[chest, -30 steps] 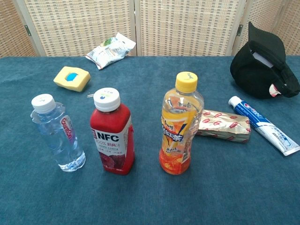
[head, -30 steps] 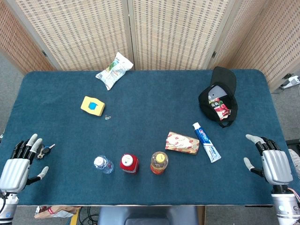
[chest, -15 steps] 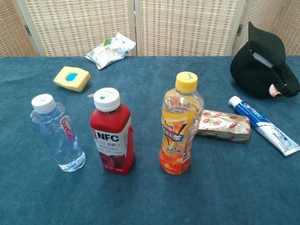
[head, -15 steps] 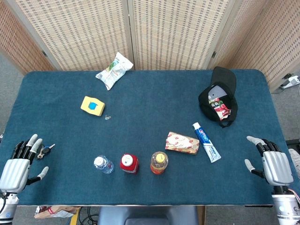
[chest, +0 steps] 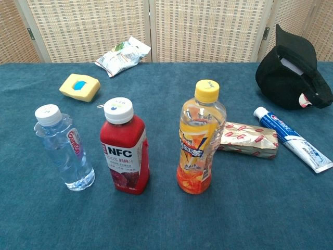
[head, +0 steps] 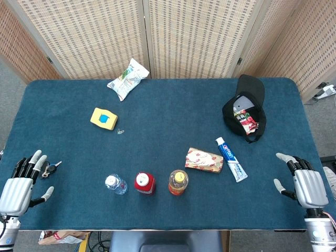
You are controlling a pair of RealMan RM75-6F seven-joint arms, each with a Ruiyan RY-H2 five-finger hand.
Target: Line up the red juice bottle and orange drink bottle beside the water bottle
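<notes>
Along the near edge of my blue-cloth table (head: 173, 105), the clear plastic water bottle (chest: 62, 148), the red NFC juice bottle (chest: 125, 151) and the yellow-capped orange drink bottle (chest: 200, 140) stand upright in a row, each apart from its neighbour, the red one in the middle. My left hand (head: 18, 184) hovers at the near left corner, fingers spread, holding nothing, beside a small bunch of keys (head: 50, 168). My right hand (head: 304, 184) hovers at the near right corner, also spread and empty. A gold-and-red foil packet (chest: 248, 139) lies just beside the orange bottle.
</notes>
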